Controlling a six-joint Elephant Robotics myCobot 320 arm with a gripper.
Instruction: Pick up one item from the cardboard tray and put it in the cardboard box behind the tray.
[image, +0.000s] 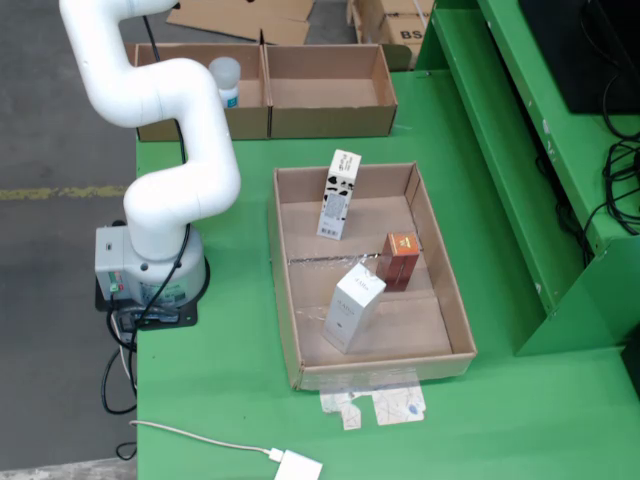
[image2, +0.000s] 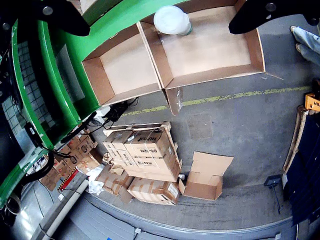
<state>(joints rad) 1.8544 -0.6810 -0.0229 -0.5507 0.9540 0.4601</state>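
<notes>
In the fixed view, the cardboard tray (image: 285, 300) sits at the centre of the frame on the green table (image: 220, 350), and 3 items stand in it. The white carton with black markings (image: 338, 195) stands upright near the tray's upper edge, its long axis vertical and leaning slightly toward the upper right. The red-brown box (image: 399, 261) stands upright at the right of the tray's middle, long axis vertical. The plain white box (image: 353, 307) stands just below and left of it, tilted, its long axis running from lower left to upper right.

At the top of the frame, 2 open cardboard boxes sit side by side, touching. The left box (image: 250, 120) holds a white bottle (image: 225, 80) with a blue label, standing upright near its right wall. The right box (image: 330, 120) shows only its bare floor.

In the view riding on my pincer, the same bottle appears from above at the top centre, inside the box on that frame's right. My 2 dark fingers (image2: 265, 12) reach into the upper left and upper right corners, set wide apart and touching nothing; my pincer (image2: 155, 12) stands fully open with nothing between the jaws, above the 2 boxes. My white arm (image: 150, 90) curves up through the upper left of the fixed view.
</notes>
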